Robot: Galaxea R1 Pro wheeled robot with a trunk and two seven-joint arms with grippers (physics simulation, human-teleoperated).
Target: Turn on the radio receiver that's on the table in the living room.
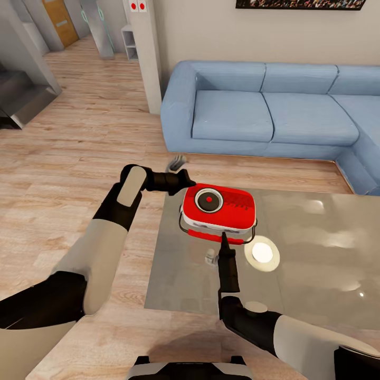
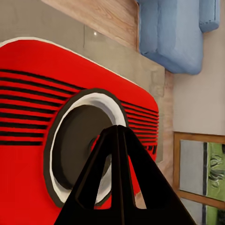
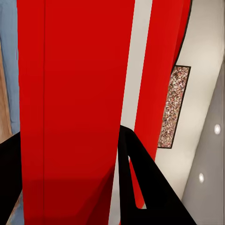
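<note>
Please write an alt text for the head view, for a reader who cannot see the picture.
A red radio receiver is held up above the table top near the corner of a glossy grey table, with the robot's left gripper at its far left end and the right gripper holding its near edge. A small white round dish sits on the table, and a blue sofa stands behind on the wood floor.

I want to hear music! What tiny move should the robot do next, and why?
Probably ease the left gripper a little further in, onto the round dial on the radio receiver. Its jaws are shut to a point right at the dial, and the right gripper sits at the radio's near edge.
</note>
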